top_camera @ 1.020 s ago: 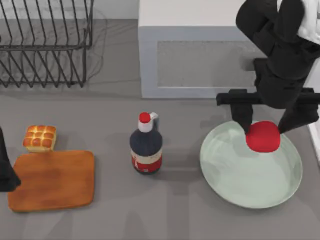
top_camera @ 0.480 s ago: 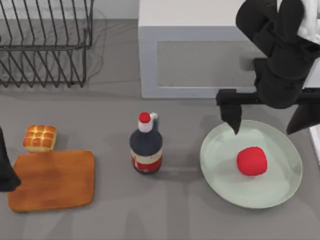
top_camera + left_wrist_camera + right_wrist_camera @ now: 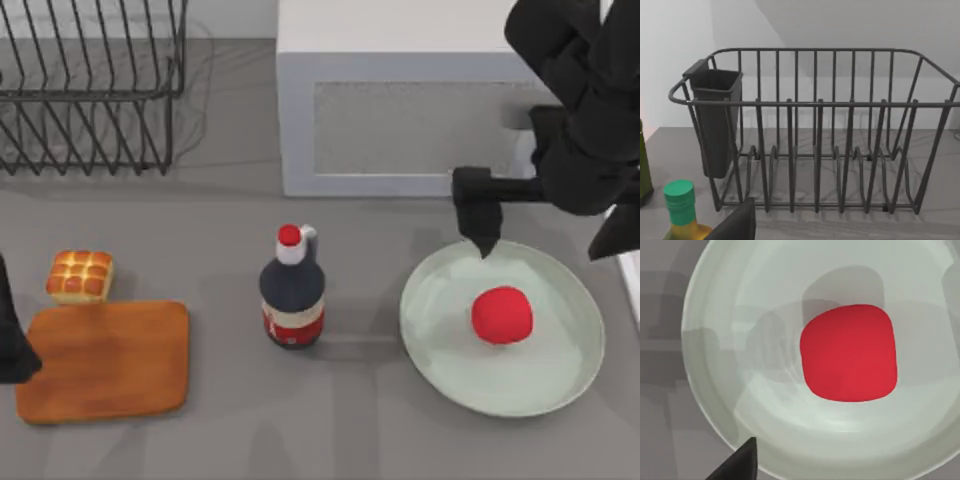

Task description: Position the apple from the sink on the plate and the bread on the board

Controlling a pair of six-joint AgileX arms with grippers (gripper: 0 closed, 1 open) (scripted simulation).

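Small bright red round apple lies loose on the large pale mint-green round plate, slightly right of the plate's centre, at the table's right side. Right wrist view: apple sits free on the plate, nothing touching it.

Right gripper hangs above the plate's far rim, jaws spread wide, holding nothing; one black fingertip points down at the far-left rim, the other is near the right edge. Apple is apart from both.

Small square golden-brown bread loaf with a grid-scored top sits on the grey table at the left, just beyond the far-left corner of the flat orange-brown wooden board, not on it.

Left gripper is parked at the left edge beside the board; whether it is open or closed cannot be told.

Dark bottle with red cap stands upright between board and plate. Black wire dish rack sits far left; pale grey microwave far centre.
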